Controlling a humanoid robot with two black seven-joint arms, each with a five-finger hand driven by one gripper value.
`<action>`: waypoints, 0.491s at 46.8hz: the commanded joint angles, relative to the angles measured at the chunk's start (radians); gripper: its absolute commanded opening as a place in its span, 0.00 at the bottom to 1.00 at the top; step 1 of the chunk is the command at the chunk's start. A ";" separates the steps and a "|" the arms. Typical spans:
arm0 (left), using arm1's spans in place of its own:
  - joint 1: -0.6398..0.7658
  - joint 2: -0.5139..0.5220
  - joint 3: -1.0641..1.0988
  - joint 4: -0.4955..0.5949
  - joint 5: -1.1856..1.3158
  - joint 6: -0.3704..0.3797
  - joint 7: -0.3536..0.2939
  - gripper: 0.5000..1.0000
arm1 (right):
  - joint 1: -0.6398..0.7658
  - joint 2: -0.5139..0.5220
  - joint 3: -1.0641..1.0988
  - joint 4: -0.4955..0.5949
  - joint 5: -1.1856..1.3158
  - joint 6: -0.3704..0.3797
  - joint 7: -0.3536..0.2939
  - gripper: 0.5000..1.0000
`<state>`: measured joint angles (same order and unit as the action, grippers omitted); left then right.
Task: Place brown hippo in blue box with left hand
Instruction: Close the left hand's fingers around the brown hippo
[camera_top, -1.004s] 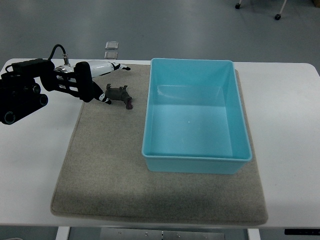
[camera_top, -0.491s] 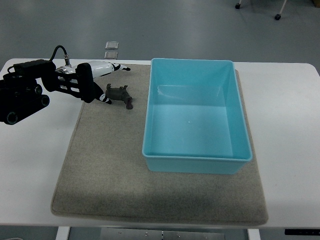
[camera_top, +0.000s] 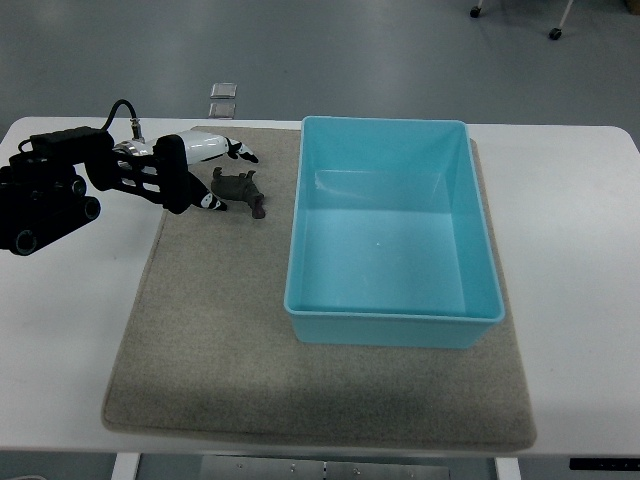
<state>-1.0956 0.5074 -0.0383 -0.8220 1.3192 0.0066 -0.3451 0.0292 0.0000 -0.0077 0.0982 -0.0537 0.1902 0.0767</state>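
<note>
One camera looks steeply down over the whole table (camera_top: 570, 200)

Grey-beige felt mat (camera_top: 210, 330) spread across white tabletop (camera_top: 575, 250); two small clear squares (camera_top: 223, 98) beyond far edge, on grey floor (camera_top: 350, 50).

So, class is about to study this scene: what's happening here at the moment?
A humanoid robot's left hand reaches in from the left, fingers open beside a small brown hippo lying on the grey mat. It has not grasped the toy. The blue box sits empty to the hippo's right on the same mat. No right arm shows.
</note>
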 joint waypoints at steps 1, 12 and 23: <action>0.003 -0.015 0.000 0.001 0.000 0.000 0.000 0.64 | 0.000 0.000 0.000 0.000 0.000 0.000 0.000 0.87; 0.000 -0.018 0.000 0.001 0.000 0.000 0.001 0.63 | 0.000 0.000 0.000 0.000 0.000 0.000 0.000 0.87; 0.000 -0.018 0.002 0.001 0.000 0.000 0.001 0.45 | 0.000 0.000 0.000 0.000 0.000 0.000 0.000 0.87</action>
<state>-1.0957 0.4893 -0.0383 -0.8206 1.3193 0.0055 -0.3437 0.0291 0.0000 -0.0077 0.0982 -0.0537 0.1902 0.0767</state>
